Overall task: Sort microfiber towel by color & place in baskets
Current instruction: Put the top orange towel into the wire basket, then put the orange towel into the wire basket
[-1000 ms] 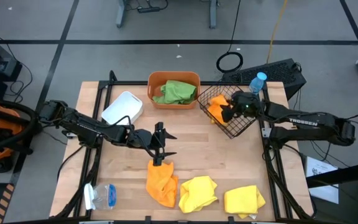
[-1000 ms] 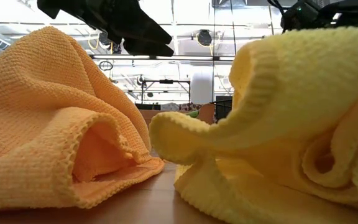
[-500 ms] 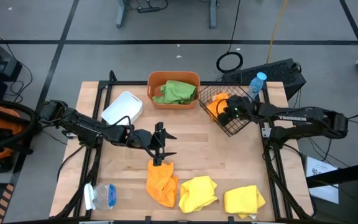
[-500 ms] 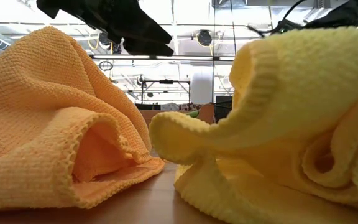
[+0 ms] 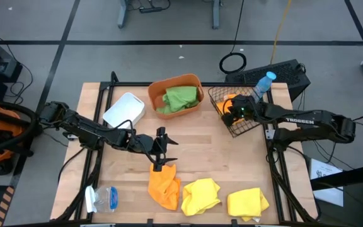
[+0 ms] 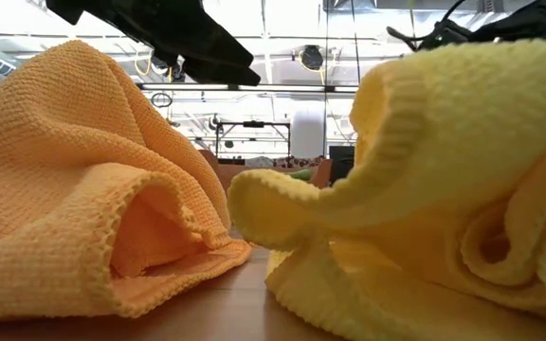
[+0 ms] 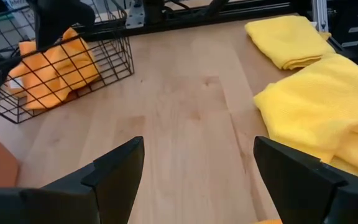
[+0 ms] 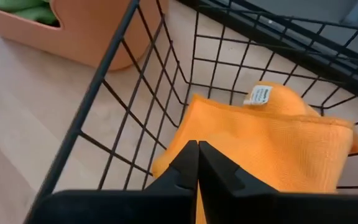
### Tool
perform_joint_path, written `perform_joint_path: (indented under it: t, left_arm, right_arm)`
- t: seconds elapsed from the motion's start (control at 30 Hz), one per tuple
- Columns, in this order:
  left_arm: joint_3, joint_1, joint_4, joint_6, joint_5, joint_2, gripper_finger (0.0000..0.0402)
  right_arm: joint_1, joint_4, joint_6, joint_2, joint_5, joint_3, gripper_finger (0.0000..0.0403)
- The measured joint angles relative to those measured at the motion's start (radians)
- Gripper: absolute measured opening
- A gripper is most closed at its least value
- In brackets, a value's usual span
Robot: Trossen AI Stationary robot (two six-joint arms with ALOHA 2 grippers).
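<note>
One orange towel (image 5: 163, 188) (image 6: 74, 189) and two yellow towels (image 5: 200, 194) (image 5: 247, 203) lie bunched near the table's front edge. My left gripper (image 5: 161, 150) (image 7: 197, 155) hangs open just above the orange towel's far end. A green towel (image 5: 180, 98) lies in the orange tub (image 5: 151, 94). Another orange towel (image 8: 272, 143) (image 7: 55, 68) lies in the black wire basket (image 5: 244, 126) (image 8: 123, 50). My right gripper (image 5: 230, 113) (image 8: 197, 146) is shut inside that basket, right at the towel. The white tub (image 5: 125, 109) stands at the far left. My right gripper's shut fingertips (image 8: 188, 155) reach over the basket's rim, slanting down from the table's right side toward the orange towel's edge (image 8: 194, 109). Whether they touch the cloth, I cannot tell.
A clear bottle with a blue cap (image 5: 263, 84) leans at the basket's far right corner. A clear plastic packet (image 5: 103, 198) lies at the near left corner. Bare wood (image 5: 194, 145) shows between the baskets and the towels.
My right gripper has gone a little toward the table's left, inside the basket. The wire basket has shifted and turned. The orange tub beside it has swung about, and the bottle has shifted a little.
</note>
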State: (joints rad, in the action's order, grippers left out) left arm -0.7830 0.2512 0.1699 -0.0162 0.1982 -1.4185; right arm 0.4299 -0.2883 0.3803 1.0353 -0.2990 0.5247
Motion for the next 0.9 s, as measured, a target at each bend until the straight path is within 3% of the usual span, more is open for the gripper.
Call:
perform_joint_path:
  t: [0.27,0.43,0.5,0.73,0.9]
  left_arm:
    - [0.0,0.0,-0.001,-0.025,0.024,0.0,0.0309]
    - [0.001,-0.043,-0.063,-0.097,0.217,0.0,0.0307]
    - [0.002,-0.087,-0.082,-0.102,0.244,0.0,0.03]
    - [0.003,-0.27,-0.143,-0.104,0.245,-0.016,0.0249]
    - [0.004,-0.339,-0.191,-0.13,0.245,-0.041,0.0193]
  right_arm:
    - [-0.004,-0.078,0.028,-0.065,0.027,0.0,0.0001]
    - [-0.061,-0.094,0.042,-0.121,0.12,0.0,0.0]
    - [-0.101,-0.11,0.055,-0.147,0.121,0.001,0.0]
    - [-0.245,-0.125,0.111,-0.24,0.109,0.001,0.0]
    - [-0.354,-0.116,0.148,-0.3,0.032,0.002,0.0]
